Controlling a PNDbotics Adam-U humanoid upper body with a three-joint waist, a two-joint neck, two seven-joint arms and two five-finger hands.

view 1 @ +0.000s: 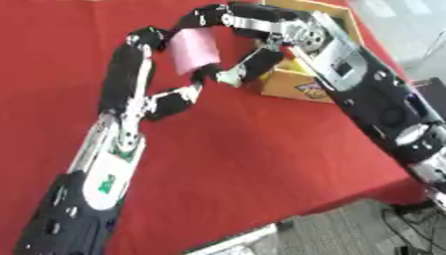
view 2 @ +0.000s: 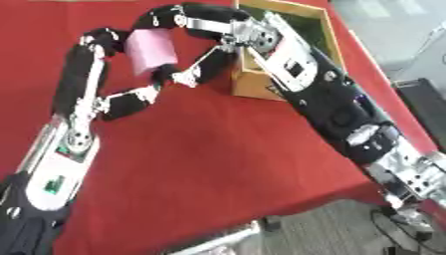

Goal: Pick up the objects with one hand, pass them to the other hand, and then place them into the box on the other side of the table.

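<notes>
Red cloth (view 1: 261, 149) covers the table nearest you, bare of loose items in the foreground, with grey floor past its near edge. Farther in, your left hand (view 1: 144, 74) rises from the lower left, one finger hooked over the top edge and another curled under the lower end of the pink cube-shaped block (view 1: 196, 50), so it is clamped on that block, held clear above the cloth. Your right hand (view 2: 213, 37) comes in from the right, fingers arched over the block's top corner and another reaching its lower edge; both hands look closed round it at once. Judged from that, you are mid-handover. Next move: confirm the right hand's hold on both faces, then spread the left fingers and draw that arm back before swinging right. The block looks matte, plain pink, slightly tilted, its sides about equally long; probably light and a little soft. Farthest back, the open yellow cardboard box (view 2: 261, 87) sits just behind the right hand.
</notes>
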